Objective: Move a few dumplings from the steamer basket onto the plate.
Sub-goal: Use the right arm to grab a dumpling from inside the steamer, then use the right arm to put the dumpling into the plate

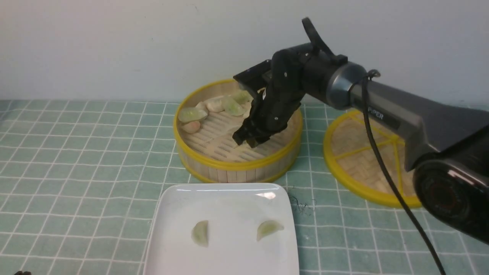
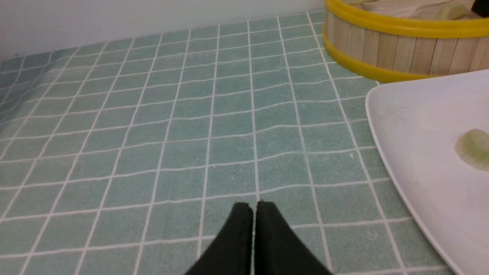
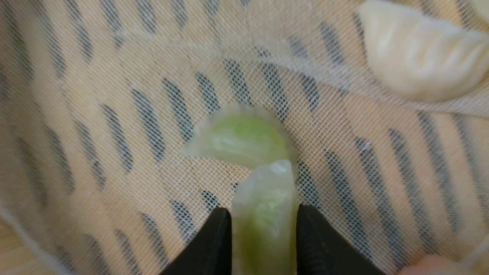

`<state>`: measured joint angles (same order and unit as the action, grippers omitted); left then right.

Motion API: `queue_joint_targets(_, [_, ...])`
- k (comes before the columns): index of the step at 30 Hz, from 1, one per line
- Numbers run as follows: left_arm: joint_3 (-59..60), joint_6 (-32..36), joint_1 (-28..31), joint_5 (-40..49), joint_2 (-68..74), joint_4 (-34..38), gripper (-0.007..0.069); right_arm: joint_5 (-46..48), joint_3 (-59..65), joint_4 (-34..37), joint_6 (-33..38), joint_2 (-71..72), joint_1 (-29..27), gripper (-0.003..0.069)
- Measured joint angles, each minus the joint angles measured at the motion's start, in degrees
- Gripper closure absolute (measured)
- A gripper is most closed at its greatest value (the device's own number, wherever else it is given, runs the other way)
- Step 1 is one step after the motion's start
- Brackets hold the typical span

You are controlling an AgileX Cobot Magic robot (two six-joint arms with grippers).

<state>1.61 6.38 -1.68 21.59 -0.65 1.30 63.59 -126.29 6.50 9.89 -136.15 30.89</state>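
Note:
The steamer basket [image 1: 237, 166] stands mid-table with several dumplings [image 1: 192, 114] along its far left side. My right gripper [image 1: 250, 141] reaches down inside it and is shut on a pale green dumpling [image 3: 263, 183], which stands on edge between the two black fingers. Just past it another green dumpling [image 3: 240, 139] lies flat on the mesh liner [image 3: 114, 114], with a cream-white one [image 3: 416, 57] farther off. The white plate [image 1: 229, 202] in front of the basket holds two green dumplings [image 1: 201, 233] [image 1: 268, 229]. My left gripper [image 2: 253, 206] hangs shut over the tablecloth, left of the plate [image 2: 420, 126].
The flat woven lid [image 1: 366, 156] with yellow spokes lies to the right of the basket, under my right arm. A green checked cloth [image 1: 76, 160] covers the table. A pale wall runs close behind the basket.

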Motion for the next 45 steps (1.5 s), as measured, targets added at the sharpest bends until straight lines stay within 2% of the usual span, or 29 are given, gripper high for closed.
queue_joint_targets(4, [0.00, 0.00, 0.00, 0.00, 0.00, 0.00, 0.0631, 6.23, -6.03, 0.51, -0.32, 4.79, 0.00, 0.0459])
queue_joint_targets(8, [0.00, 0.00, 0.00, 0.02, 0.00, 0.00, 0.0631, 7.22, -5.39, 1.87, -1.79, 11.19, 0.00, 0.0459])
queue_joint_targets(13, [0.00, 0.00, 0.00, 0.02, 0.00, 0.00, 0.0631, 7.37, 6.54, 5.21, -1.94, 19.43, 0.92, 0.0459])
queue_joint_targets(14, [0.00, 0.00, 0.00, 0.02, 0.00, 0.00, 0.0631, 7.51, 13.57, 5.60, -1.55, 22.44, 2.58, 0.0459])
queue_joint_targets(20, [0.00, 0.00, 0.00, 0.02, 0.00, 0.00, 0.0631, 7.87, 28.65, 4.47, 0.21, 24.10, 11.00, 0.0459])
queue_joint_targets(25, [0.00, 0.00, 0.00, 0.02, 0.00, 0.00, 0.0631, 5.33, 31.64, 2.00, 0.59, 19.79, 14.73, 0.0459])
queue_joint_targets(29, [0.00, 0.00, 0.00, 0.02, 0.00, 0.00, 0.0631, 2.64, 31.77, 1.82, 0.59, 17.06, 14.86, 0.0447])
queue_joint_targets(32, [0.00, 0.00, 0.00, 0.02, 0.00, 0.00, 0.0631, 1.35, 31.77, 1.52, 0.59, 15.27, 14.86, 0.0365])
queue_joint_targets(36, [0.00, 0.00, 0.00, 0.02, 0.00, 0.00, 0.0631, 0.37, 31.50, 1.39, 0.66, 14.85, 14.86, 0.0165])
queue_joint_targets(39, [0.00, 0.00, 0.00, 0.02, 0.00, 0.00, 0.0631, 0.88, 28.99, -0.92, 0.33, 14.85, 14.86, 0.0076])
queue_joint_targets(45, [0.00, 0.00, 0.00, 0.02, 0.00, 0.00, 0.0631, -0.80, 18.19, -9.36, -4.07, 14.96, 13.36, 0.0064])
